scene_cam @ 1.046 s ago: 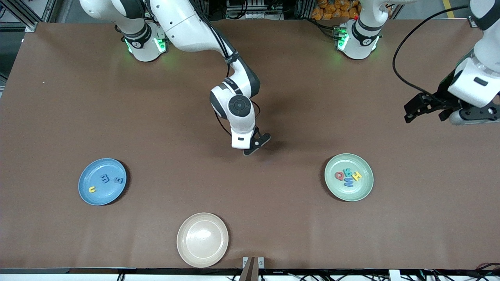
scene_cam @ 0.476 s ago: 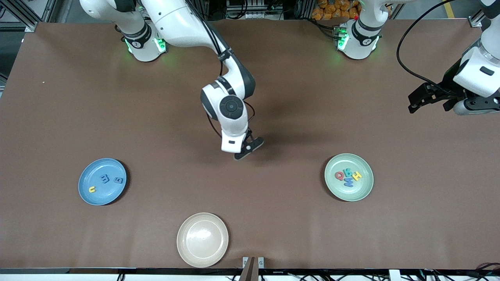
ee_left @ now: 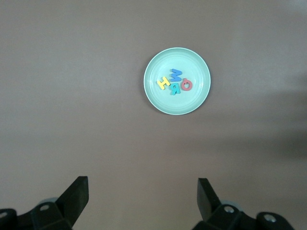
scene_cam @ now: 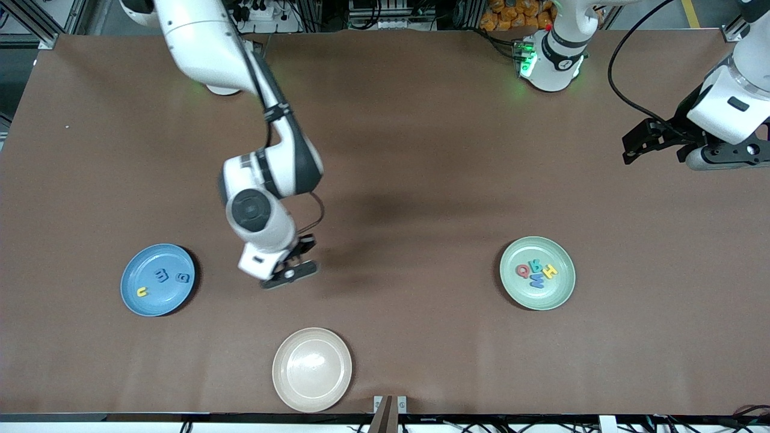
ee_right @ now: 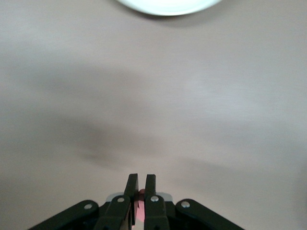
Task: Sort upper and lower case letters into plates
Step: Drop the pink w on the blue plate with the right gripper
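Right hand [scene_cam: 289, 275] pinched nearly shut on a small red letter [ee_right: 140, 207], over bare counter [scene_cam: 421, 150]; letter's orientation unreadable. Left hand [ee_left: 143, 194] spread wide, holding nothing, waiting.

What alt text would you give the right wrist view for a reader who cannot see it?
The right end effector hangs over bare brown table, its two black fingers shut on a small red piece. The pale rim of a cream plate shows at the frame's edge.
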Controlling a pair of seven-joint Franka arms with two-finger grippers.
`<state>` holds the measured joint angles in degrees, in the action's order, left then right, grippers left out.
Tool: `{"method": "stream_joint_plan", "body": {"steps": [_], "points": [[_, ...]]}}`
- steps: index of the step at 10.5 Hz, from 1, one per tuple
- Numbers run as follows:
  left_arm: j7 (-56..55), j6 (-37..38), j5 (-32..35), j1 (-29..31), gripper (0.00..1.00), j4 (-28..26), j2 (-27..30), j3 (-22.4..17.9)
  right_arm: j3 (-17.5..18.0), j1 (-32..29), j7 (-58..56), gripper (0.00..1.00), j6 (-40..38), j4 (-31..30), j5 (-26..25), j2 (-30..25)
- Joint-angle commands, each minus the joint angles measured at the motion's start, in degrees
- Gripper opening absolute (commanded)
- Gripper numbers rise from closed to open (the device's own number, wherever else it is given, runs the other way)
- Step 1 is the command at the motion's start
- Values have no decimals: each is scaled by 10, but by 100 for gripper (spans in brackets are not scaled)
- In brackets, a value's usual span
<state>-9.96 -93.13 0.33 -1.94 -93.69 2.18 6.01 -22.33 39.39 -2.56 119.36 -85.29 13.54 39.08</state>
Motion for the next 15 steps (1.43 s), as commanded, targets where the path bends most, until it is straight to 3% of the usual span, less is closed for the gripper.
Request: {"method": "stream_joint_plan", "body": {"steps": [1,7,10,11,12,13,15], "points": [[15,13,14,-3,100,4,5,2,-31,-42,-2,0,-2,-14,3,-9],[15,15,14,-7,100,1,5,2,-29,-256,-122,0,17,-18,-3,11],[13,15,14,-10,100,1,4,2,-28,-295,-156,0,23,-24,3,13],[12,15,14,-12,100,1,2,2,-25,-309,-155,34,28,-24,4,13],[12,15,14,-12,100,2,2,2,-14,-312,-155,84,32,-24,12,13],[12,14,14,-12,100,2,2,2,-12,-311,-154,100,32,-24,16,13],[12,13,14,-12,100,2,1,2,-12,-305,-153,100,32,-22,16,12]]}}
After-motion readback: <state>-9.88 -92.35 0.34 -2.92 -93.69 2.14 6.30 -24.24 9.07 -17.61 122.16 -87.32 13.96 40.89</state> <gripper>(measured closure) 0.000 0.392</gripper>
